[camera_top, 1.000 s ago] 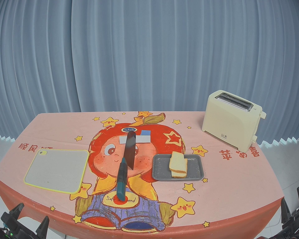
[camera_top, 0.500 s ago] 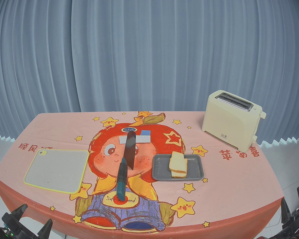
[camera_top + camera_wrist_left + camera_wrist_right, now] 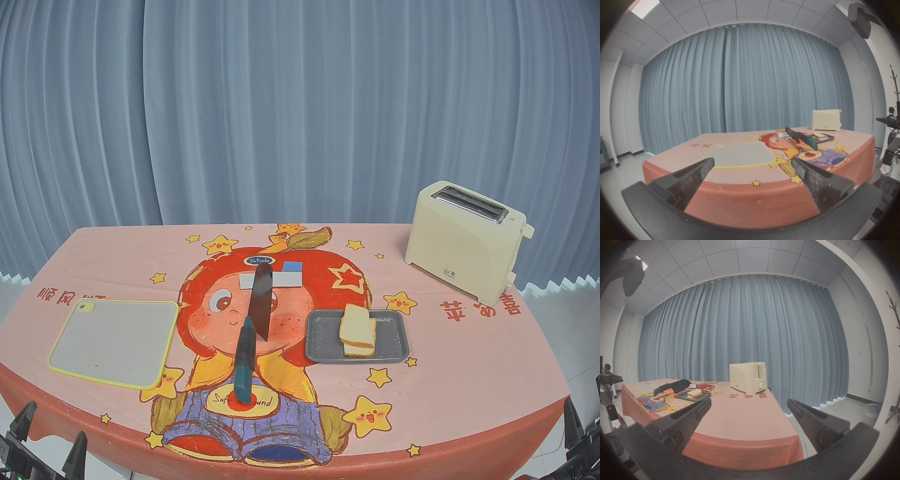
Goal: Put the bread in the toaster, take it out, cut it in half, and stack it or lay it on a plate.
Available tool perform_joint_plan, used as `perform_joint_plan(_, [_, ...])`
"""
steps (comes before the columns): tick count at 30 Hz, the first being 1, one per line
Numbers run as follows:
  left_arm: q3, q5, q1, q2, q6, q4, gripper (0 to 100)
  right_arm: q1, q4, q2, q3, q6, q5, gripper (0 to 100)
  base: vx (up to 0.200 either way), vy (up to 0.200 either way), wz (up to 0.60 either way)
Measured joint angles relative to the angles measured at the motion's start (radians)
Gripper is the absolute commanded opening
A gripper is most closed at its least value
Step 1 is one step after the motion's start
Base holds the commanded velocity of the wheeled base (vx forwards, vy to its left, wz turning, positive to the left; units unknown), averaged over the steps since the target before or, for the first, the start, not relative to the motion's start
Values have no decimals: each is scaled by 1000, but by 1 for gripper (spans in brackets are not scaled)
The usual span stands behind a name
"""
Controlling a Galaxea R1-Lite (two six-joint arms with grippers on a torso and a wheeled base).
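Two bread slices (image 3: 357, 331) lie stacked on a grey tray (image 3: 325, 334) right of the table's middle. The cream toaster (image 3: 465, 240) stands at the back right, its slots empty. A teal-handled knife (image 3: 250, 337) rests propped at an angle near the centre. My left gripper (image 3: 53, 431) hangs open in front of the table's front left edge, nothing between its fingers (image 3: 693, 175). My right gripper (image 3: 584, 406) is open off the front right corner, also holding nothing. From the right wrist view, the toaster (image 3: 748, 377) and bread (image 3: 694, 393) lie ahead across the table.
A grey cutting board with a yellow rim (image 3: 112, 340) lies at the front left; it also shows ahead of the left gripper (image 3: 740, 154). The pink printed cloth (image 3: 437, 381) covers the table. A blue curtain hangs behind.
My left gripper has risen slightly and moved a little left in front of the table's front edge. The right gripper and the things on the table have not moved.
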Motion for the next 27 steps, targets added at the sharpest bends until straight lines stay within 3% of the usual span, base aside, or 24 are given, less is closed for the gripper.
perform_joint_plan(3, [3,23,4,-20,-5,-13,100,0,0,0,0,0,0,100,0,0,0])
perform_joint_plan(7, [4,31,6,-34,-35,-10,100,0,0,0,0,0,0,100,0,0,0])
perform_joint_plan(27, [4,35,7,-44,-39,-10,100,-1,3,0,0,0,0,100,0,0,0])
